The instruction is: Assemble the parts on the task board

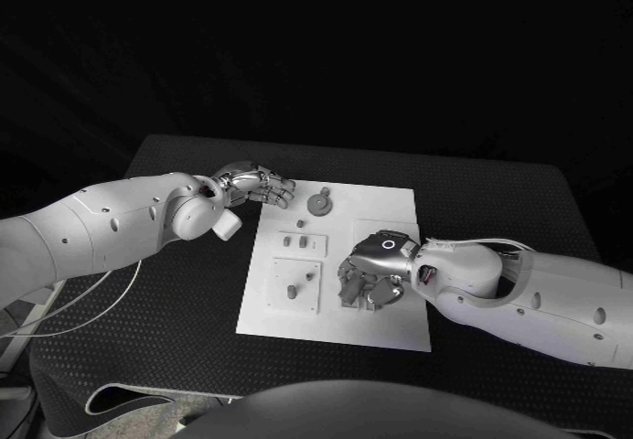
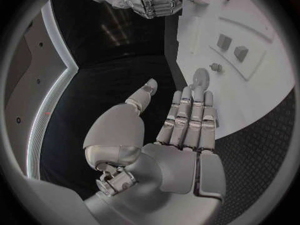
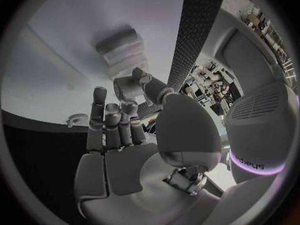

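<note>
Head view: nearest the camera, the right hand [image 1: 368, 277] hangs palm-down over the flat white rectangular task board [image 1: 396, 329] at its 4 o'clock region, fingers curled downward; whether it clasps anything I cannot tell. The left hand [image 1: 259, 186] hovers at the board's 10 o'clock corner above the black textured bench [image 1: 172, 311], fingers loosely apart, holding nothing. A grey round toothed gear part [image 1: 321, 198] sits at 12 o'clock; small grey square blocks [image 1: 302, 241] lie mid-board.

Left wrist view: fingers extended and spread, the gear [image 2: 201, 77] just beyond the fingertips [image 2: 190, 92].

Right wrist view: fingers bent, the palm bare.

Risk: the right hand hides what is beneath it, so a part could be knocked aside or seated crookedly.
</note>
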Available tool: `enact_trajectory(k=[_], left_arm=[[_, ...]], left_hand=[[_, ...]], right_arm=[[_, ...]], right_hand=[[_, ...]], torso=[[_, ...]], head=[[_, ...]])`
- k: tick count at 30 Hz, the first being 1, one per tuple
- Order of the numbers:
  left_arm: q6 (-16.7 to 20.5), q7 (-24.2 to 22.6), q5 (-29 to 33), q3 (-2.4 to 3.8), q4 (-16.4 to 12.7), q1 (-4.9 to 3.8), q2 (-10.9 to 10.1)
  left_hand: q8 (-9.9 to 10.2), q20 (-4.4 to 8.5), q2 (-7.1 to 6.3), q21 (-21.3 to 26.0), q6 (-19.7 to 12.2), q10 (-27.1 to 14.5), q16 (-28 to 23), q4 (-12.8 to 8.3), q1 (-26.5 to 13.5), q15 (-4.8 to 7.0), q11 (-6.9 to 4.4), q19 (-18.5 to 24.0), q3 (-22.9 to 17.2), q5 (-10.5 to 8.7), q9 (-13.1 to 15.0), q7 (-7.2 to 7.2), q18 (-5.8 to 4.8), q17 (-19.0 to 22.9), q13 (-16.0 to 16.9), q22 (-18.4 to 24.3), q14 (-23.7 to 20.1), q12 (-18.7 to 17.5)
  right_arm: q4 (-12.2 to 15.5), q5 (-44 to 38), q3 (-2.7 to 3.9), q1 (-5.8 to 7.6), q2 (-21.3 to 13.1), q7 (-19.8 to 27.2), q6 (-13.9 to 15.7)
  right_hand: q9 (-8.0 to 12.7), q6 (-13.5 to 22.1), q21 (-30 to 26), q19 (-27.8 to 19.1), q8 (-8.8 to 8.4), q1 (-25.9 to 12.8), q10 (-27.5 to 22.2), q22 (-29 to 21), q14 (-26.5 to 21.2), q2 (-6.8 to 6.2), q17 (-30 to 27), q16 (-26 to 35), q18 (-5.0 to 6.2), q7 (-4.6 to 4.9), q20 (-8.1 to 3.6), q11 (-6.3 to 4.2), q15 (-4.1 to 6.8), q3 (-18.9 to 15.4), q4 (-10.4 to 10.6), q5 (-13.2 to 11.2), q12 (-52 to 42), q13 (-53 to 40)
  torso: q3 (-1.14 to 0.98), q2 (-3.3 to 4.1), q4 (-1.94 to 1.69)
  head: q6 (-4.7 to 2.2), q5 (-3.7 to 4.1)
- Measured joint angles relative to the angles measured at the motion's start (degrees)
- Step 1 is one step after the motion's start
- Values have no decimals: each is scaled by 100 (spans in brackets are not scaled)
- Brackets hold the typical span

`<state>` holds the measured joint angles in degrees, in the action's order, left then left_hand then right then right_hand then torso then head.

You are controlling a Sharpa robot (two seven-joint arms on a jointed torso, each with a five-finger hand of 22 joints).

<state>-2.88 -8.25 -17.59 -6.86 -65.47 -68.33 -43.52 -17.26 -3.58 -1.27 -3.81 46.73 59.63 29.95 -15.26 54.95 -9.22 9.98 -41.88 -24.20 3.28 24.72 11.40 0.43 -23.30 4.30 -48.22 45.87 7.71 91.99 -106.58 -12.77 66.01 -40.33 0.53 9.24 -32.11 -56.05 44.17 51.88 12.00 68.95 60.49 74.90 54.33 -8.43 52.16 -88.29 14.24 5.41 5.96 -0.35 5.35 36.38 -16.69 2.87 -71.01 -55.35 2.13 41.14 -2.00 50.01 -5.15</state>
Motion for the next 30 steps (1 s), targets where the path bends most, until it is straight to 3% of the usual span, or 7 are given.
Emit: enact_trajectory(k=[16,23,30], left_arm=[[-13,5,-2,-12,10,2,0],[-14,7,-3,-14,4,1,-1],[-16,9,-3,-16,4,1,-2]], left_hand=[[0,-21,0,0,1,-17,0,0,0,0,-17,21,0,0,-5,1,0,-5,0,0,0,0],[0,-21,0,0,4,-17,0,0,0,0,-17,20,0,0,-5,3,0,-10,0,0,0,0],[0,-21,0,0,-16,-17,-23,0,0,0,-17,20,0,0,-5,-16,0,-10,0,0,0,0]], right_arm=[[-96,0,-15,57,39,206,-10],[-135,-96,-103,93,68,243,-21],[-212,-196,-134,122,93,316,17]], right_hand=[[89,5,66,-200,28,-2,-193,0,-246,121,36,-124,0,1,75,-31,-65,16,-15,-1,-115,-42],[136,10,66,-388,30,28,-576,0,-555,163,54,-214,0,-11,141,-34,-164,79,-16,-4,-194,-67],[173,29,66,-531,32,212,-972,1,-834,163,60,-301,0,-37,183,-28,-283,147,-26,-4,-261,-67]], torso=[[3,1,4],[7,1,6],[4,2,7]], head=[[0,-29],[0,-29],[0,-23]])
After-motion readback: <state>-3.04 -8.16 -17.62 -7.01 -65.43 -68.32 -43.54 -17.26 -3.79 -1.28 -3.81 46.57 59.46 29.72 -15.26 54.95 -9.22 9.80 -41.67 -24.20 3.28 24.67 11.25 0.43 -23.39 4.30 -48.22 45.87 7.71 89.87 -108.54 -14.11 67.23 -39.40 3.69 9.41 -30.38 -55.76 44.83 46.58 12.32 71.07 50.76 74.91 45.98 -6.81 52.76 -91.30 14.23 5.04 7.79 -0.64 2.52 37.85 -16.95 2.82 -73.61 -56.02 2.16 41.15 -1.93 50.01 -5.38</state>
